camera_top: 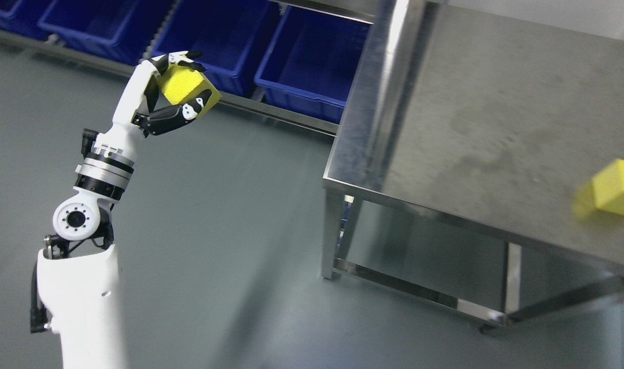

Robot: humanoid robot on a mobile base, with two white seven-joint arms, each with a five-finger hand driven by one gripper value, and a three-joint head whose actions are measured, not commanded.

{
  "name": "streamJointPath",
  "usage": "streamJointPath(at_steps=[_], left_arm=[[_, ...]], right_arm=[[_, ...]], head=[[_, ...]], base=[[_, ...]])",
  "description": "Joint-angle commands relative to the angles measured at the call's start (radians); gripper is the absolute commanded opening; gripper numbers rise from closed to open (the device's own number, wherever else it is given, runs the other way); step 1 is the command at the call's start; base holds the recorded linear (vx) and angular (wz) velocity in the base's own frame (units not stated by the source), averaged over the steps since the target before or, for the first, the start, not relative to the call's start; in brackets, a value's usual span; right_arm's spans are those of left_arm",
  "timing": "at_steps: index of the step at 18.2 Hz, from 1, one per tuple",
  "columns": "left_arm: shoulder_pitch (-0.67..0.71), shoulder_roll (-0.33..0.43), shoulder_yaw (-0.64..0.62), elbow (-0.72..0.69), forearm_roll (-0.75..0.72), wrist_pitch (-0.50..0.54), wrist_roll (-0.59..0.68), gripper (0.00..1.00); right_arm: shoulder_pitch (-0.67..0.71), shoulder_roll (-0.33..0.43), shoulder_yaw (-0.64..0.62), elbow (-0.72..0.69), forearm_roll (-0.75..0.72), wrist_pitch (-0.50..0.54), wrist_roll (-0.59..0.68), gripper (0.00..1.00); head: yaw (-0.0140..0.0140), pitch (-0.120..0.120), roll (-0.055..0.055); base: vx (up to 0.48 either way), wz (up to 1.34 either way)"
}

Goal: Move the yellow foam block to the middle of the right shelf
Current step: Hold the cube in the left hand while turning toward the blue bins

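Note:
My left hand (181, 87) is raised at the upper left, its fingers shut on a yellow foam block (186, 86). It holds the block in the air over the grey floor, in front of a row of blue bins. The thumb (181, 113) presses the block's lower side and the fingers (186, 57) wrap over its top. A second yellow foam block (617, 188) lies on the steel table (470, 128) at the far right edge of the picture. My right arm does not show.
Several blue bins (301, 61) stand on a low rack along the back. The steel table has lower crossbars (435, 256) and legs (332, 236) to the right of my arm. Grey floor (229, 230) lies between my arm and the table.

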Motion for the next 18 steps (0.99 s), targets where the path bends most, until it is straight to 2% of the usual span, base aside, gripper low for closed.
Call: streamJointPath(at_steps=[1, 12, 18], left_arm=[[0.050, -0.002, 0.141, -0.019, 0.267, -0.083, 0.018, 0.00], [0.076, -0.002, 0.144, -0.004, 0.289, -0.084, 0.040, 0.00], [0.076, -0.002, 0.144, -0.004, 0.289, -0.084, 0.040, 0.00]], right_arm=[[0.001, -0.017, 0.000, -0.017, 0.003, -0.001, 0.000, 1.00], [0.001, -0.017, 0.000, -0.017, 0.003, -0.001, 0.000, 1.00], [0.001, -0.017, 0.000, -0.017, 0.003, -0.001, 0.000, 1.00]], head=[[0.0000, 0.000, 0.000], [0.0000, 0.000, 0.000], [0.0000, 0.000, 0.000]], base=[[-0.011, 1.12], [0.049, 1.21], [0.129, 0.32]])
